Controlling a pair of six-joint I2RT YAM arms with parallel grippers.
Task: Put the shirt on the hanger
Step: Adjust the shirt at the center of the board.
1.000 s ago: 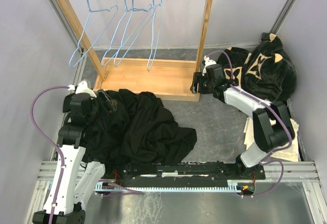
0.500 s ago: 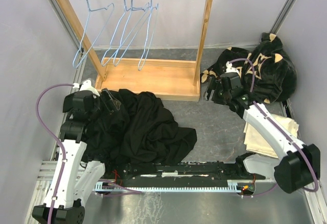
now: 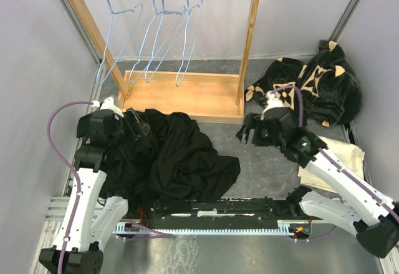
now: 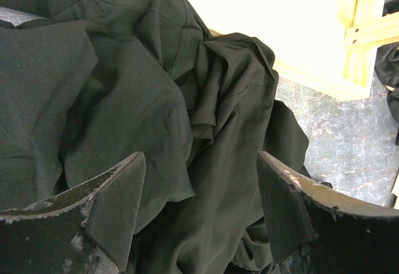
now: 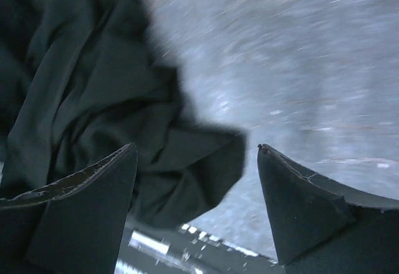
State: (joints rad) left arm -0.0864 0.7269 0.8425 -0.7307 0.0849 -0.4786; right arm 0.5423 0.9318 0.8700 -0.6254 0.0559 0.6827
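Observation:
The black shirt (image 3: 171, 158) lies crumpled on the grey table at the near left, and its folds fill the left wrist view (image 4: 156, 93). My left gripper (image 3: 138, 128) hovers over the heap's far-left edge, open, with only cloth below its jaws (image 4: 199, 161). My right gripper (image 3: 247, 134) hangs open over bare table to the right of the shirt and holds nothing (image 5: 196, 148). The shirt's right edge (image 5: 100, 105) shows blurred in the right wrist view. The hanger (image 3: 117, 40) is one of several light-blue wire ones on the rack's rail.
The wooden rack (image 3: 250, 49) with its flat base (image 3: 181, 96) stands at the back. A black plush garment with tan motifs (image 3: 321, 83) sits at the far right, with a cream cloth (image 3: 341, 155) nearer. A metal rail (image 3: 218, 210) runs along the near edge.
My right arm has swung from the rack's right post toward the near side, out over the table, and its jaws have spread wider. The hangers sway. The left arm has barely shifted.

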